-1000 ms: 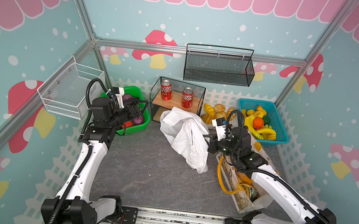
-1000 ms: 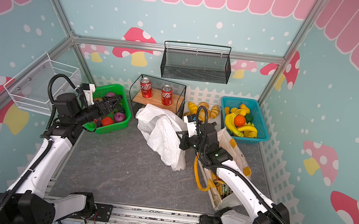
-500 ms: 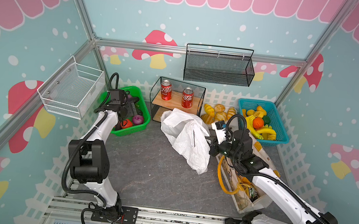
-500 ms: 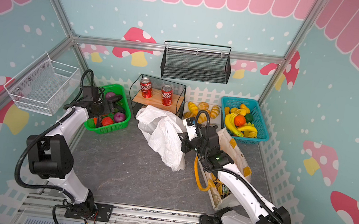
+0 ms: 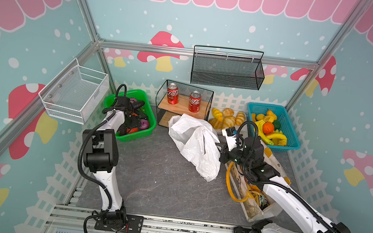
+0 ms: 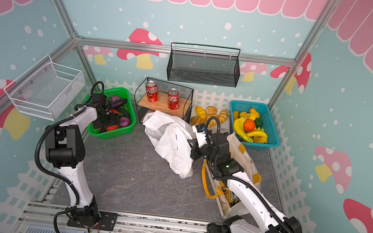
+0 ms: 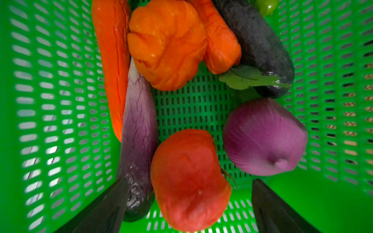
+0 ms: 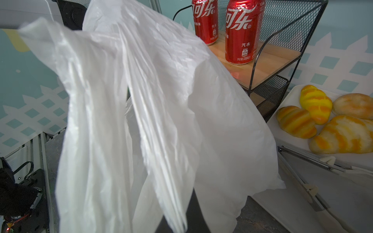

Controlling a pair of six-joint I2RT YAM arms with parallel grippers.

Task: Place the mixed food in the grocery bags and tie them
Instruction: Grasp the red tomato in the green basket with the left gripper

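Across the grey tabletop (image 5: 148, 180), the cream tote (image 6: 249, 161) lies along the right side under the right arm, and its yellow-orange handle loops onto the table. Crinkly snack packets (image 5: 254, 194) show in its near end. Just left of it, in the middle of both top views, sits the crumpled white plastic bag (image 5: 195, 144), its far end near the wire shelf (image 5: 183, 108) with two red cans.

At the back left stands the green basket (image 5: 144, 133), well apart from both bags. It holds the vegetables: an orange pumpkin (image 7: 165, 44), a carrot (image 7: 111, 60), a dark aubergine (image 7: 260, 44), a purple onion (image 7: 264, 137) and a red tomato (image 7: 185, 161).

The right gripper (image 5: 222, 150) meets the white bag's right edge with its jaws clenched. In the right wrist view the plastic gathers into folds running toward the camera, so the bag is pinched, with the dark fingertips showing on either side of the fold. The left gripper (image 7: 188, 181) hangs inside the basket, jaws released and spread wide, holding nothing. The tomato lies between its two dark fingers (image 7: 113, 201), with the onion just beside it.
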